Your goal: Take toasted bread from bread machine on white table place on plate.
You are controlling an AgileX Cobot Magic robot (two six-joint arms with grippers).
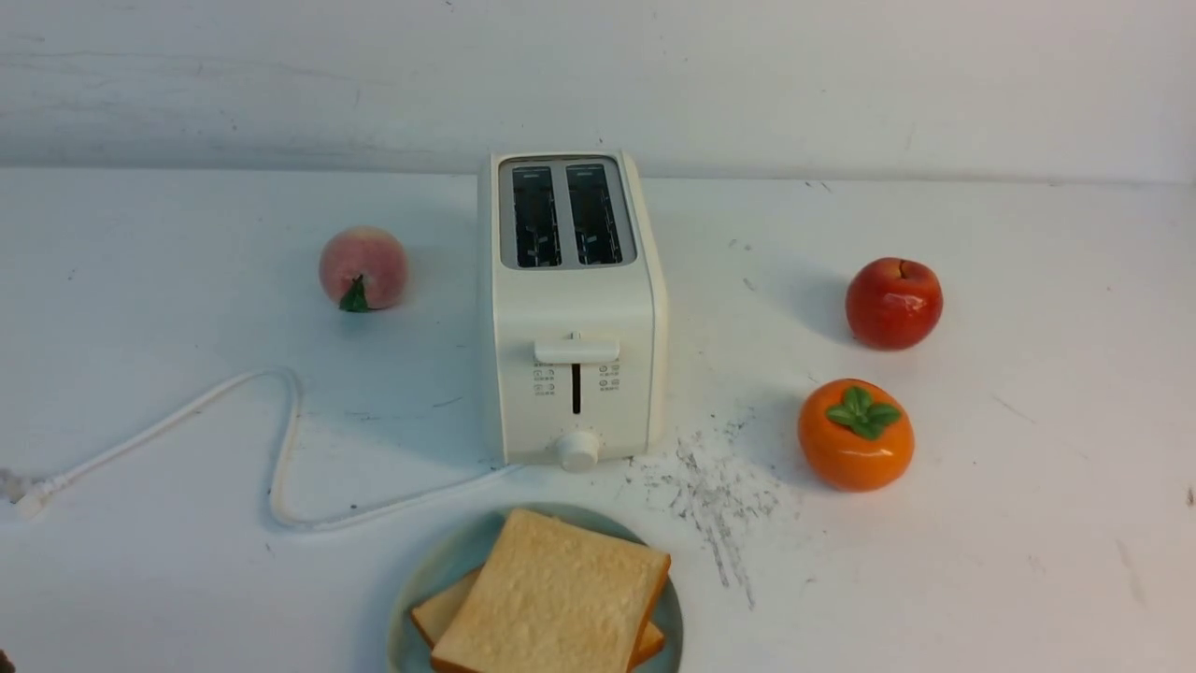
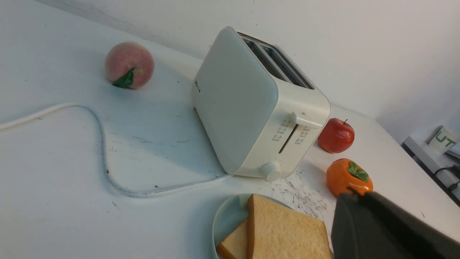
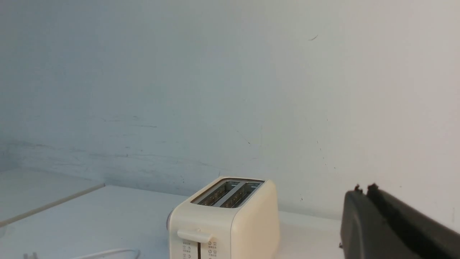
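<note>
My left gripper [image 2: 354,192] is closed, its fingertips together with nothing between them, and my right gripper [image 3: 364,190] is drawn narrow too, tips meeting on nothing. Neither one shows in the front view. Nearest to me on the white table [image 1: 981,579] sits the round, pale blue-green plate [image 1: 408,598], and the toasted bread [image 1: 556,594] is on it: two square slices, one lying across the other and turned, so that corners of the lower slice poke out on both sides. Just beyond the plate stands the toaster [image 1: 579,304], cream-white and upright, with both slots free of bread and its front lever at the top of its track, above the round knob [image 1: 578,451]. Its white cord [image 1: 286,449] bends away over the table to my left. The peach [image 1: 364,268] lies left of the toaster, its green leaf facing me. On the right, well apart from the toaster, rest the red apple [image 1: 894,304] and, nearer me, the orange persimmon [image 1: 856,436]. Dark scratches [image 1: 719,505] mark the tabletop between plate and persimmon. Behind everything rises a white wall [image 1: 794,84].
</note>
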